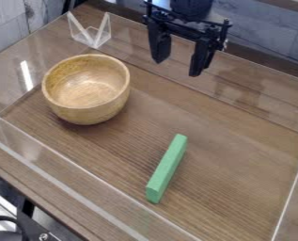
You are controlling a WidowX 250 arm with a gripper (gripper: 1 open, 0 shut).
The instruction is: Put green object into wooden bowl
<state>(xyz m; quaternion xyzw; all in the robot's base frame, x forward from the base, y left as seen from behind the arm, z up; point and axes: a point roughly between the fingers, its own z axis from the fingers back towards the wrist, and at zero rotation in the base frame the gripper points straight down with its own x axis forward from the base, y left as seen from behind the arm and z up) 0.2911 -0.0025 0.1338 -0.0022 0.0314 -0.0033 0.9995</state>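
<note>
A long, thin bright green object (167,168) lies flat on the wooden table toward the front, angled from lower left to upper right. The round, light tan wooden bowl (86,88) stands empty at the left, a good way from the green object. My black gripper (179,55) hangs above the back of the table, right of the bowl and well behind the green object. Its fingers (197,58) point down, spread open, with nothing between them.
Clear plastic walls (63,188) ring the wooden table surface (239,132). A small clear plastic stand (91,33) sits at the back, behind the bowl.
</note>
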